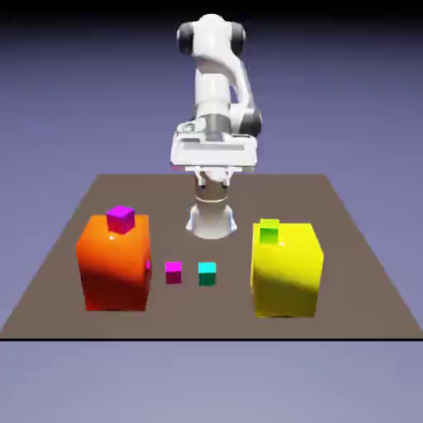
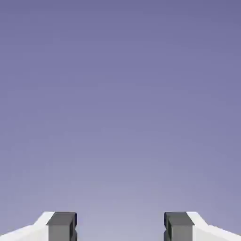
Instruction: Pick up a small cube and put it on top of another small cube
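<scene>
"Where are the small cubes sitting?"

"The magenta cube (image 1: 173,273) and teal cube (image 1: 207,274) are lying near each other, low in the middle of the exterior view, below the gripper (image 1: 214,180) in the frame."

"And the fingers?"

"They're standing wide apart, holding nothing, at the hand view's bottom edge."

"Further out?"

"A red block (image 1: 116,264) is standing lower left, a yellow block (image 1: 285,271) lower right."
</scene>
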Controlling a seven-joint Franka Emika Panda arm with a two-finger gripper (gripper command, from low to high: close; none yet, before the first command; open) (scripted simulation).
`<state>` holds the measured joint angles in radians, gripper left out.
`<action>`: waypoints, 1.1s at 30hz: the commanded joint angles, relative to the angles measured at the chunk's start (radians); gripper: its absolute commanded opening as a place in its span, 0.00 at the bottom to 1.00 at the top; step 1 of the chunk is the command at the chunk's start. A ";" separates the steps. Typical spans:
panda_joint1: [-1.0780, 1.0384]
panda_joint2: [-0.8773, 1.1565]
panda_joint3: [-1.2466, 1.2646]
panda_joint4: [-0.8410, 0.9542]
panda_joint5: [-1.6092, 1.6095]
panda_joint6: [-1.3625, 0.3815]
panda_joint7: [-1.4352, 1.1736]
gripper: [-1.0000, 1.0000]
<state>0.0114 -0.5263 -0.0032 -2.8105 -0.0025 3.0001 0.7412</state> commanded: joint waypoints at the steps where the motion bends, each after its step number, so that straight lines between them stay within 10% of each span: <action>1: 0.000 0.036 -0.003 0.000 -0.002 -0.031 0.000 0.50; 14: -0.006 0.507 -0.038 -0.006 -0.029 -0.429 0.002 0.50; 23: -0.013 0.761 -0.032 -0.003 -0.024 -0.189 -0.001 0.50; 24: -0.013 0.761 -0.032 -0.003 -0.024 -0.189 -0.001 0.00; 33: -0.007 0.513 -0.038 -0.006 -0.029 -0.434 0.002 0.00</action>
<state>0.0073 -0.0129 -0.0444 -2.8167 -0.0305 2.5664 0.7419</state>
